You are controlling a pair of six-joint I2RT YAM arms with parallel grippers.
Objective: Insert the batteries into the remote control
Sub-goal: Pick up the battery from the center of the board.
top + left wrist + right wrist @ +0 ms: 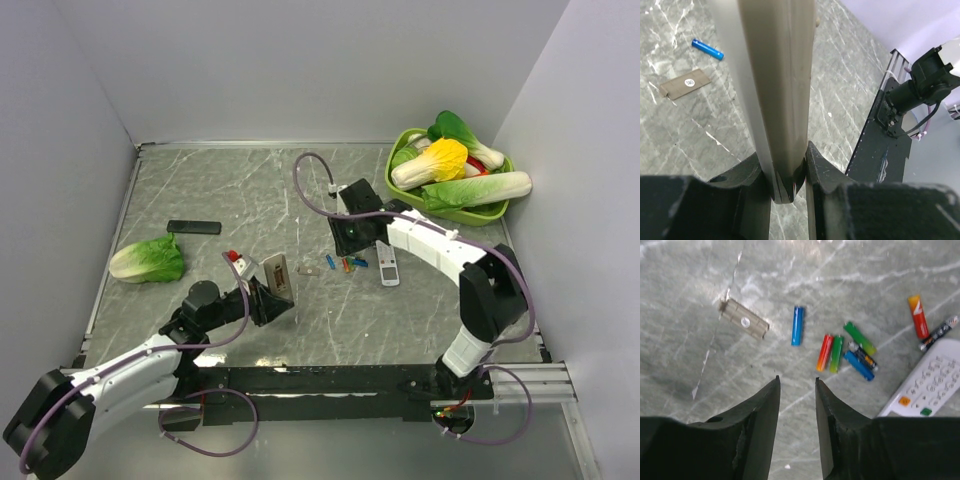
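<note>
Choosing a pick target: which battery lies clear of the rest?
The all-blue battery, alone beside the beige cover plate. The other batteries lie bunched or touching, nearer the white remote.

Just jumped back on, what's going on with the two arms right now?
The left gripper is shut on the remote control, gripping it near one end. The right gripper hangs open above the loose batteries on the table, touching none. The battery cover lies flat beside them.
</note>
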